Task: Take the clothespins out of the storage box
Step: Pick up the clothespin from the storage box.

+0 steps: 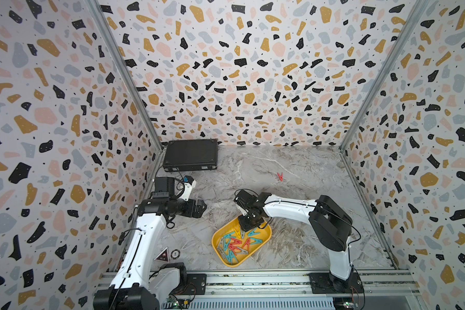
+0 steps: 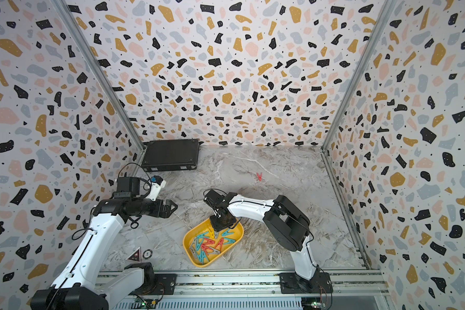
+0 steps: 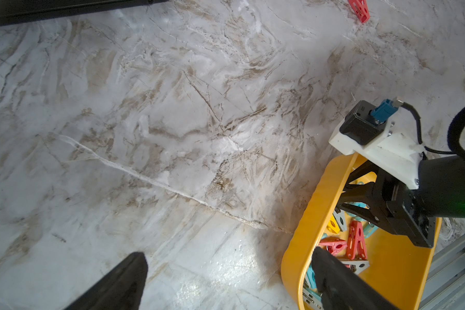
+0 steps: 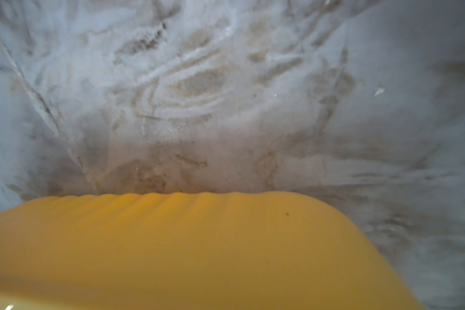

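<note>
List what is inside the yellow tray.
The shallow yellow plastic tray holds loose teal, red, yellow and grey plastic clothespins; the right hand reaches in at its far end. Any pegs beneath that hand are covered.

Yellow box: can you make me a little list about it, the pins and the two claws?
box: yellow, no lid, on the table near the front
pins: a heap in the box, teal, red, yellow, grey
red pin: alone on the table, outside the box, farther back
right claw: down in the box over the pins; a grip cannot be seen
left claw: open, holds nothing, beside the box
case: black, flat, back corner
</note>
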### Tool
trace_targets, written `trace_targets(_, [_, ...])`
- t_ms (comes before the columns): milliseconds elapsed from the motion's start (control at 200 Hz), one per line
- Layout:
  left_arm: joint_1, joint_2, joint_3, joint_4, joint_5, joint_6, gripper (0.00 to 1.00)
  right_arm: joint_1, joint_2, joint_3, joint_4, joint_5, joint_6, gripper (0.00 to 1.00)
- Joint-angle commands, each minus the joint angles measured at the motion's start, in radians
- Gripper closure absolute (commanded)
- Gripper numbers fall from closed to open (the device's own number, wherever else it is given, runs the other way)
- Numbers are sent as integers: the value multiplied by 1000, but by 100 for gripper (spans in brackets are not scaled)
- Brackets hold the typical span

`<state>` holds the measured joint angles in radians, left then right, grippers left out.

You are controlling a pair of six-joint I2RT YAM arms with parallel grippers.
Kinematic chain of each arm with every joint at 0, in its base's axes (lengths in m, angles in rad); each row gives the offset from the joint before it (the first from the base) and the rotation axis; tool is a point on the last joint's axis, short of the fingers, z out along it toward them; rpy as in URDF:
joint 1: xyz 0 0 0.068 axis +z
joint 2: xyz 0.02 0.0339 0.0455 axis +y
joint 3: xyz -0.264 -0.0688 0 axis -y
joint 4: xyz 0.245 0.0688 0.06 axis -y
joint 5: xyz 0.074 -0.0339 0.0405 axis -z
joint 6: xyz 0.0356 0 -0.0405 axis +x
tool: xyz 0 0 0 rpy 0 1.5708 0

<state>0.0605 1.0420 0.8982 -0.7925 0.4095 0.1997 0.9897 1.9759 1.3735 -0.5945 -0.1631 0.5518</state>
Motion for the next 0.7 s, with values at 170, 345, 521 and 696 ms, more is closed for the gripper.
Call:
trace_targets(170, [-4, -16, -12, 9, 2, 21, 0, 7, -2, 23, -26, 12, 5, 70])
trace_targets(345, [-4, -14, -13, 9, 0, 21, 0, 8, -2, 29, -29, 15, 3, 73])
trace_targets(521, [-4, -14, -13, 7, -1, 22, 0, 7, -3, 31, -33, 20, 0, 77])
trace_targets(696, [-4, -11, -12, 7, -1, 22, 0, 7, -10, 32, -30, 23, -6, 82])
